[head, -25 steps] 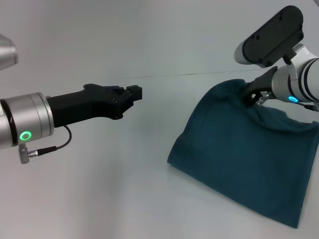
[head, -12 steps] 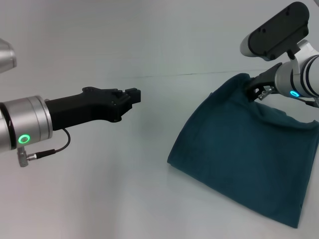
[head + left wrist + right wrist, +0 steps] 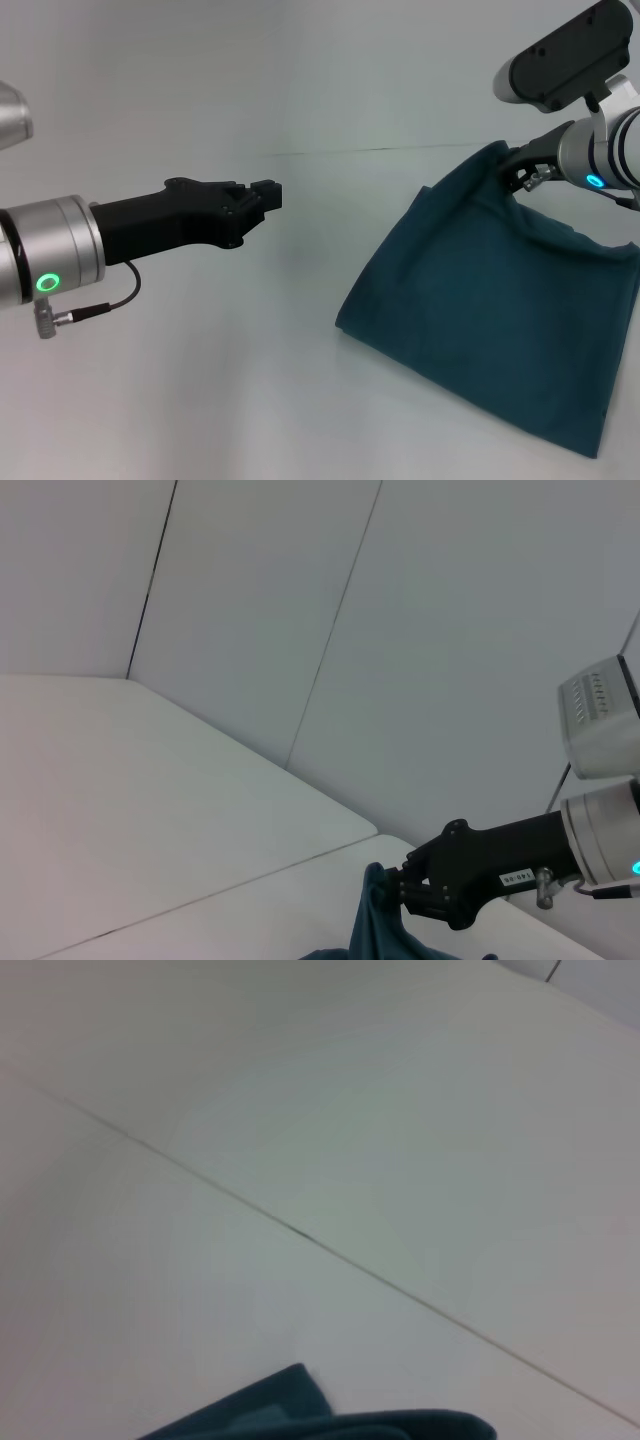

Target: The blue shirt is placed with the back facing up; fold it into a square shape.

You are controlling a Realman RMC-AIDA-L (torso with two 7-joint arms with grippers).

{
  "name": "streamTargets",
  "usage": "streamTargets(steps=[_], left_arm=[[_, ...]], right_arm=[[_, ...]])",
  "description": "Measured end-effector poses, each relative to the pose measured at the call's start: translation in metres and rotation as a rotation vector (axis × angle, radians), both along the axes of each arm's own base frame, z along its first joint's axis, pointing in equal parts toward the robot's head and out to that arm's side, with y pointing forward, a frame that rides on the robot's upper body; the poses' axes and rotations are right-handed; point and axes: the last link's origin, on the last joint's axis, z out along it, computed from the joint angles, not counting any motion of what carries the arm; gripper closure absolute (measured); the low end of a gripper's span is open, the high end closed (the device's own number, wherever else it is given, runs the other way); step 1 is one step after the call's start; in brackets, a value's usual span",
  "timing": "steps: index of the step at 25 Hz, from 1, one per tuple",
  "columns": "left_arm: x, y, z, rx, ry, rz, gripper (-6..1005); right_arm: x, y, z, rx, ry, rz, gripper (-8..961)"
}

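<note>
we see the blue shirt on the right side of the worktop, already gathered into a thick, roughly four-sided bundle. its near and left edges rest on the surface while its far corner is lifted into a peak. our right hand is pinching that far corner, fingers pressed together on the fabric, which we judge is how it carries the last flap up and over to square the fold. the left wrist view shows the same pinch on the raised cloth. our left hand hovers over the bare middle of the worktop, well apart from the shirt, holding nothing, and its fingers are almost closed. only the plain side of the shirt shows, so no lettering is readable there. a small white label on the right arm is too small to read.
</note>
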Motion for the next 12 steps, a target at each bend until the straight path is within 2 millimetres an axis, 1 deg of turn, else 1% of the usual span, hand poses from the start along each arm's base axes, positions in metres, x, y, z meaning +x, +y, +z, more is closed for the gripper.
streamTargets(steps=[6, 12], left_arm=[[-0.001, 0.0, 0.0, 0.0, 0.0, 0.002, 950], [-0.001, -0.001, 0.0, -0.001, 0.001, 0.004, 950]], right_arm=[[0.003, 0.01, 0.0, 0.027, 0.014, 0.003, 865], [0.002, 0.017, -0.004, 0.038, 0.014, 0.025, 863]])
